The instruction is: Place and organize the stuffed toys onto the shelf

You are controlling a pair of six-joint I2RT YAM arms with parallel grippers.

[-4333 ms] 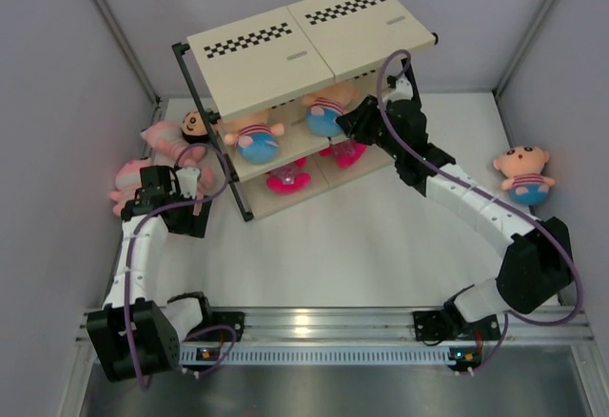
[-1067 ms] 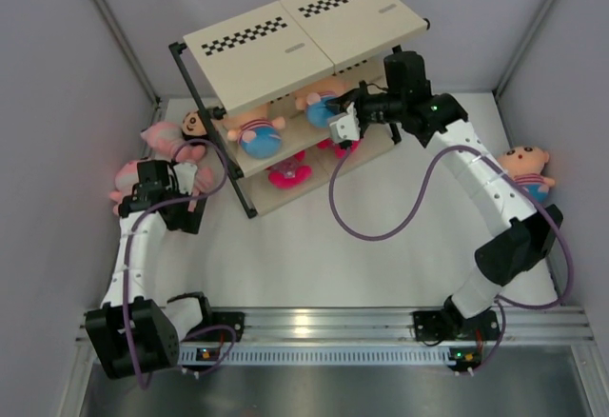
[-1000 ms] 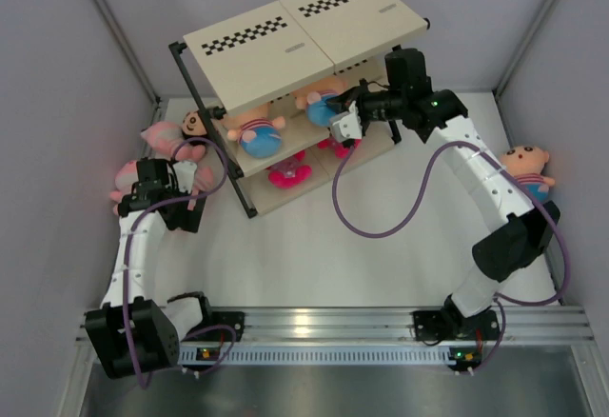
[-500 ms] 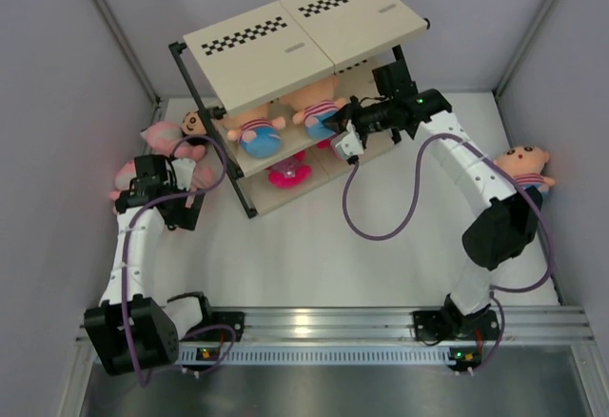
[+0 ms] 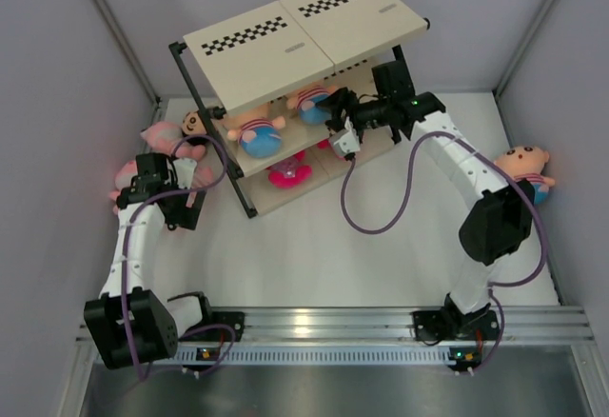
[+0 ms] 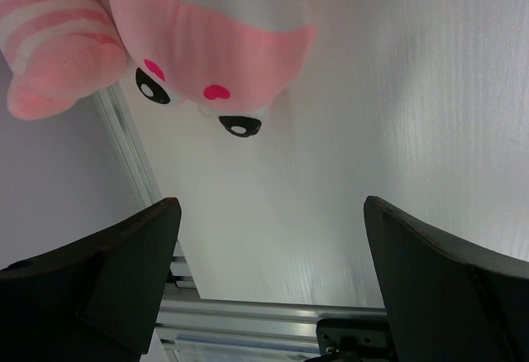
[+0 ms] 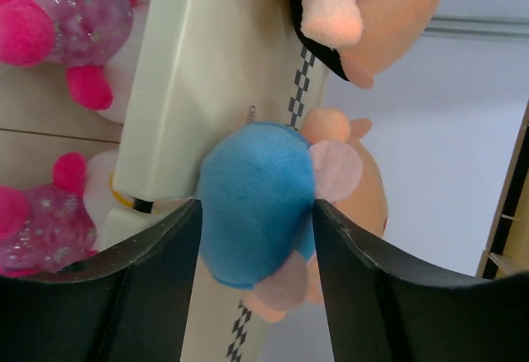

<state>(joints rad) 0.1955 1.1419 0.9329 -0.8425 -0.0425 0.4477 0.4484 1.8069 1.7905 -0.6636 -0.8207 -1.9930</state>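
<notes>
Stuffed toys [image 5: 285, 173] are found partly on the shelf [image 5: 304, 41] and partly on the table [image 5: 381, 246].

Middle board: two boy dolls lie side by side, the left doll [image 5: 255, 133] and the right doll [image 5: 312, 103]. The right doll is at the front edge, its blue bottom facing outward.

Bottom board: bright pink toys [image 7: 58, 15] lie under the dolls.

Table, left of the shelf: pale pink toys [image 5: 160, 136] and a dark-haired doll [image 5: 195, 122] lie close together, near the shelf's left legs. Table, right side: one more boy doll [image 5: 525, 168] lies by the right wall, well apart from the shelf.

Right gripper [image 7: 256, 213] is at the middle board. Its fingers [image 7: 165, 271] flank the right doll's blue bottom and appear to touch it on both sides. Whether they squeeze it or merely bracket it cannot be told.

Left gripper [image 6: 270, 213] is low over the table beside the pale pink toys. Its jaws are spread wide with nothing between them. One pink face [image 6: 207, 40] lies just ahead of the fingertips, apart from them.
</notes>
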